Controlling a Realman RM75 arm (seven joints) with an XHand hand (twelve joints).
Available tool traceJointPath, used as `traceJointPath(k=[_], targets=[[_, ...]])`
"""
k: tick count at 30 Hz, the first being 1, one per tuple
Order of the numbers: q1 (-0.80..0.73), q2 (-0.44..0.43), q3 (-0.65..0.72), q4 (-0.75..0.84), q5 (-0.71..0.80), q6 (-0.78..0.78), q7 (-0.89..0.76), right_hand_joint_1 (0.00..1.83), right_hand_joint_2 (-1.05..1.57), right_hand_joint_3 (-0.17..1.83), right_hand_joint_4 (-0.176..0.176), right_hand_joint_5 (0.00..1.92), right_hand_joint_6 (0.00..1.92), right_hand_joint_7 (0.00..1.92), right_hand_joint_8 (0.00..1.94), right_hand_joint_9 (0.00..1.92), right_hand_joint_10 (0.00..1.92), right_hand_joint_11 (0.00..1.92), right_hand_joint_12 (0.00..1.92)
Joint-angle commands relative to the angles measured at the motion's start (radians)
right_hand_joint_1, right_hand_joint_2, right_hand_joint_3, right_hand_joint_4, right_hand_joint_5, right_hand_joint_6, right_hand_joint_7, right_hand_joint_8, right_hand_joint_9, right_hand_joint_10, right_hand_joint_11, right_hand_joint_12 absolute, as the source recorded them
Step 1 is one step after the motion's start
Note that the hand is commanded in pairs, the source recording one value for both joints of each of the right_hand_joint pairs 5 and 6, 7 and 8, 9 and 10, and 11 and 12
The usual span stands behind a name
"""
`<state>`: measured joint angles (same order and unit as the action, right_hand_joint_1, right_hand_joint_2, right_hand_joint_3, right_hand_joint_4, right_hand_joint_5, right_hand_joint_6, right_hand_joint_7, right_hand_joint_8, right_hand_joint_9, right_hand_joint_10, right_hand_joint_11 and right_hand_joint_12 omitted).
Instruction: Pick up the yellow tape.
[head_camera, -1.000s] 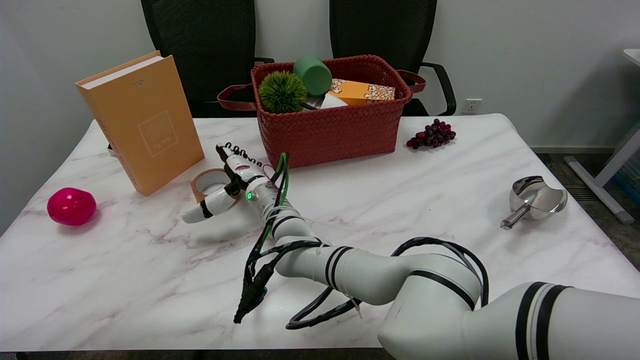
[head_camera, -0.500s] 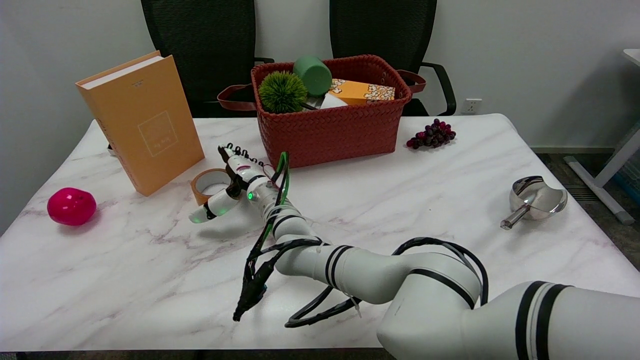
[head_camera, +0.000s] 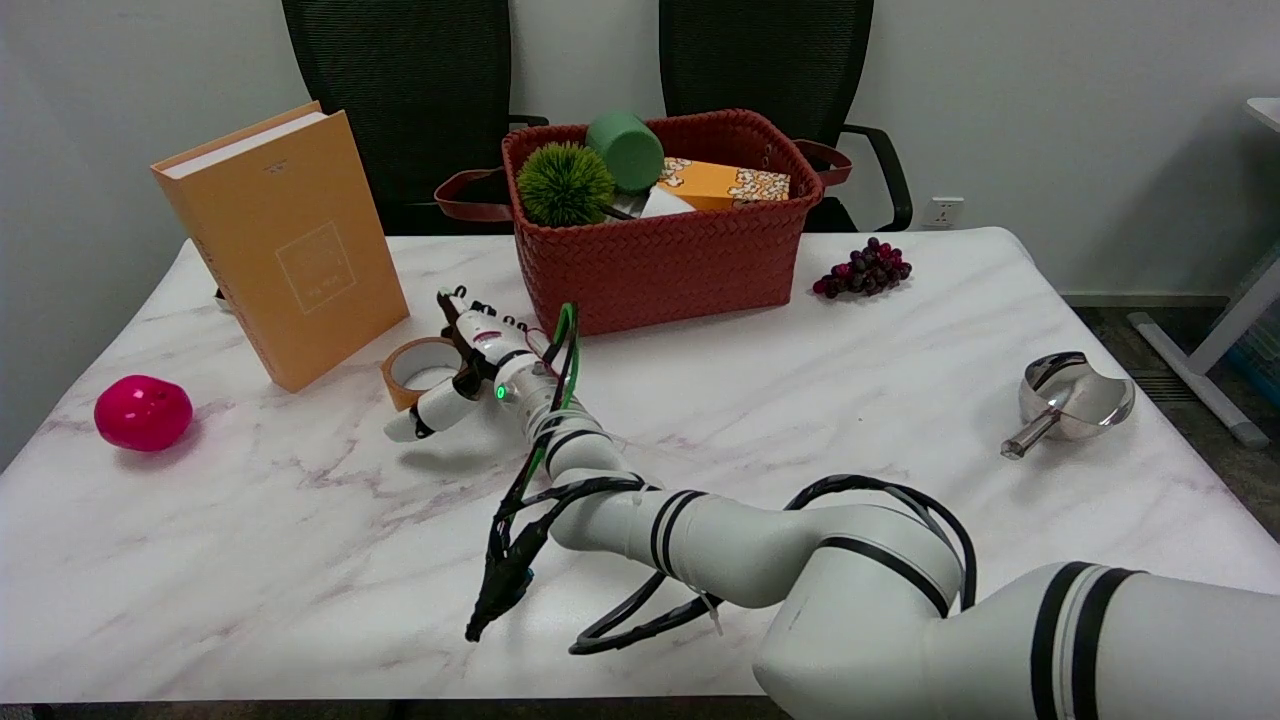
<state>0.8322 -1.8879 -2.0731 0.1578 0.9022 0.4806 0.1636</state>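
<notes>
The right hand (head_camera: 462, 362) covers the right side of the yellow tape (head_camera: 415, 366), so contact between fingers and roll cannot be told. The right arm (head_camera: 760, 560) runs out of the picture at its lower right corner. The table (head_camera: 800, 400) shows down to its near edge, just above the picture's bottom edge, and the arm hides its near right corner. The orange book (head_camera: 285, 240) hides a small dark thing behind it near the table's far left corner. In the red basket (head_camera: 665, 255), its front wall hides the lower parts of the green ball (head_camera: 565, 183), green cup (head_camera: 626, 149) and popcorn box (head_camera: 722, 184). The two chairs (head_camera: 420, 90) are cut by the top edge.
</notes>
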Motion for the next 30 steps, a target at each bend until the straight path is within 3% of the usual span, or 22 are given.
traceJointPath(k=[1, 8, 12, 14, 19, 30], targets=[[-0.001, -0.001, 0.003, 0.003, 0.001, 0.006, -0.008, 1.11, 0.35, 0.37, 0.000, 0.08, 0.08, 0.41, 0.41, 0.21, 0.21, 0.52, 0.52], [-0.001, -0.001, 0.003, 0.005, 0.002, 0.006, -0.008, 1.11, 0.47, 0.33, 0.000, 0.32, 0.32, 0.51, 0.51, 0.31, 0.31, 0.82, 0.82], [-0.003, 0.000, 0.003, 0.006, 0.002, 0.009, -0.008, 1.11, 0.58, 0.29, 0.000, 0.47, 0.47, 0.66, 0.66, 0.41, 0.41, 1.35, 1.35], [-0.003, 0.000, 0.003, 0.006, 0.002, 0.010, -0.008, 1.11, 0.63, 0.26, 0.000, 0.55, 0.55, 0.73, 0.73, 0.50, 0.50, 1.51, 1.51], [-0.003, 0.000, 0.003, 0.006, 0.002, 0.010, -0.008, 1.10, 0.72, 0.27, 0.000, 0.66, 0.66, 0.84, 0.84, 0.64, 0.64, 1.61, 1.61], [-0.010, -0.001, -0.002, 0.012, -0.001, 0.035, -0.008, 1.12, 0.77, 0.26, 0.000, 0.73, 0.73, 0.92, 0.92, 0.74, 0.74, 1.77, 1.77]])
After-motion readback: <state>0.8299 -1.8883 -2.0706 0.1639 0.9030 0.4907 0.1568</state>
